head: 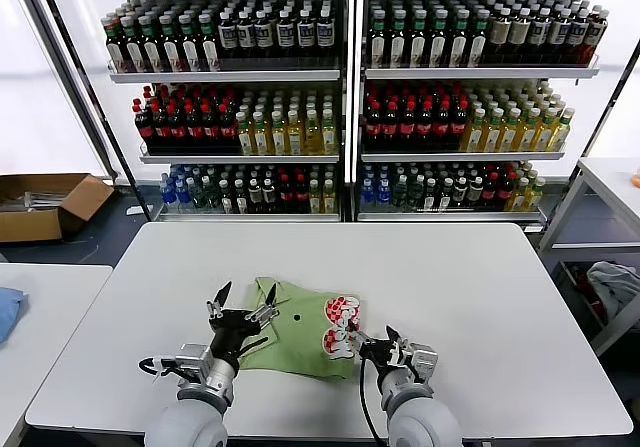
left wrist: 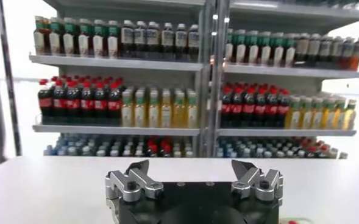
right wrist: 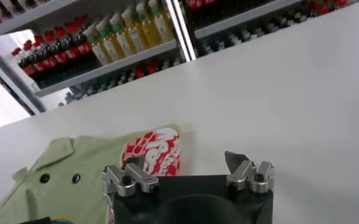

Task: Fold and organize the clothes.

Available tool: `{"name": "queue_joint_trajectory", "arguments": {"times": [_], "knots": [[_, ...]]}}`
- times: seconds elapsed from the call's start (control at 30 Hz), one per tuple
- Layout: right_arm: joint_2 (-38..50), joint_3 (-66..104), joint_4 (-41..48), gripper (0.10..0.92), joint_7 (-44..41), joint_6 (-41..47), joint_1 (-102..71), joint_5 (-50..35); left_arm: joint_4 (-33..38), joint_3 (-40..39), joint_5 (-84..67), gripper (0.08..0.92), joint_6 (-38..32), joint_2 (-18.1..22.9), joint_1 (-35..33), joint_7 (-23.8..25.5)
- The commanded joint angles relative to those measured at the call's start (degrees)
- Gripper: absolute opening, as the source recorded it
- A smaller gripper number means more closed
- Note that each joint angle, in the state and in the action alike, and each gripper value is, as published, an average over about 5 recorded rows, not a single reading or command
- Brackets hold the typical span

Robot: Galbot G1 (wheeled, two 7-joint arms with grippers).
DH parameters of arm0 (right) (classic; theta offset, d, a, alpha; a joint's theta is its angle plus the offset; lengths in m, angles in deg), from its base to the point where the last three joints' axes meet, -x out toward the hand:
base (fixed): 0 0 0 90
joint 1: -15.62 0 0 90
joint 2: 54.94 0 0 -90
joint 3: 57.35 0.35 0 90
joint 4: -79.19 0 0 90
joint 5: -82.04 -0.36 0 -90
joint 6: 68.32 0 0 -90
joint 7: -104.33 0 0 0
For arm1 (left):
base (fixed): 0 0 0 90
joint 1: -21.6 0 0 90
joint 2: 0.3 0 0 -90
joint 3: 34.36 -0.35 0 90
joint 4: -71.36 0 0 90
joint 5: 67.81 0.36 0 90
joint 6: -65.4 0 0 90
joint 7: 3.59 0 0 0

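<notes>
The light green polo shirt [head: 300, 329] lies folded into a compact bundle on the white table [head: 480, 297], near the table's middle, with its red-and-white chest print [head: 340, 325] facing up on the side toward the right arm. The left gripper [head: 243, 301] is held high near the shirt's collar side, jaws spread wide, holding nothing. The right gripper [head: 376, 341] sits beside the shirt's printed edge, jaws likewise wide apart and empty. Beyond the table's far edge stand shelves of bottles [head: 340, 97]; a cardboard box [head: 45, 205] rests on the floor off the table's far left corner
</notes>
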Motion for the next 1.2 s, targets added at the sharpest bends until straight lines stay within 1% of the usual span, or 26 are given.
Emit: {"name": "queue_joint_trajectory", "arguments": {"times": [0.03, 0.13, 0.6, 0.7, 0.83, 0.93, 1.0, 1.2], "knots": [[0.1, -2.9, 3.1, 0.802, 3.0, 2.1, 4.0, -4.9, 0.5, 2.4, 0.9, 0.823, 1.0, -1.1, -1.0, -1.2], [-0.2, -3.3, 3.9, 0.735, 2.9, 2.1, 4.0, -4.1, 0.3, 2.3, 0.8, 0.823, 1.0, -0.9, -1.0, -1.3], [-1.1, -2.8, 4.4, 0.347, 1.1, 2.1, 3.4, -4.1, -0.2, 2.3, 0.6, 0.823, 1.0, -0.3, -1.8, -1.5], [0.3, -2.1, 2.9, 0.26, 0.1, 2.1, 3.0, -2.4, 0.0, 2.3, 0.7, 0.823, 0.9, 0.0, -2.1, -1.6], [5.1, 0.0, 0.2, 0.147, -1.6, 2.1, 2.9, -0.2, 0.5, 2.3, 0.6, 0.823, 0.9, 0.1, -2.2, -1.7], [9.8, 2.6, -1.0, 0.109, -2.2, 2.2, 3.1, 0.1, 0.8, 2.3, 0.6, 0.823, 1.0, 0.1, -2.1, -1.8], [12.9, 4.4, -1.0, 0.108, -3.0, 2.2, 3.1, 1.0, 0.8, 2.2, 0.6, 0.823, 1.0, 0.2, -2.1, -1.8], [20.6, 9.9, 4.9, 0.108, -7.3, 2.2, 3.3, 10.0, 1.1, 1.5, 0.7, 0.823, 1.0, 1.0, -2.3, -1.8]]}}
